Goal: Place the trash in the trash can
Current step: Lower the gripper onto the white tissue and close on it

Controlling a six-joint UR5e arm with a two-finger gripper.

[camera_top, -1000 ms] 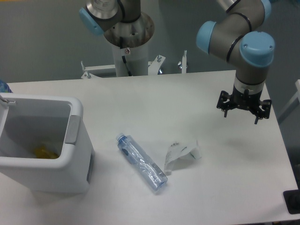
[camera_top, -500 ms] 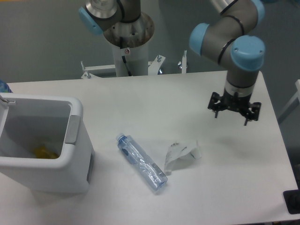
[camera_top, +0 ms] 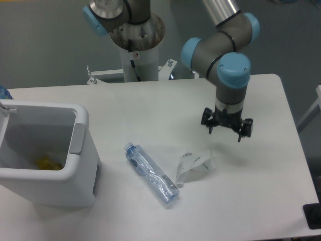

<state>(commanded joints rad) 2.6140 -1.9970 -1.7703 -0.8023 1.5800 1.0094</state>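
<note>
A crumpled white plastic wrapper [camera_top: 194, 166] lies on the table's middle right. Left of it rests a crushed clear bottle [camera_top: 151, 173], its blue cap toward the far left end. The white trash can [camera_top: 80, 150] stands at the left edge, a grey tab on its right rim and something yellow at its bottom. My gripper [camera_top: 226, 129] hangs above the table, up and to the right of the wrapper, pointing down. Its fingers are spread and nothing is between them.
The arm's base column [camera_top: 136, 45] rises behind the table's far edge, with a white bracket frame at its foot. The table's right edge runs near a dark object [camera_top: 313, 216] at the lower right corner.
The gripper has travelled left and slightly toward the front, closing in on the wrapper. The bottle, wrapper and trash can have stayed where they were.
</note>
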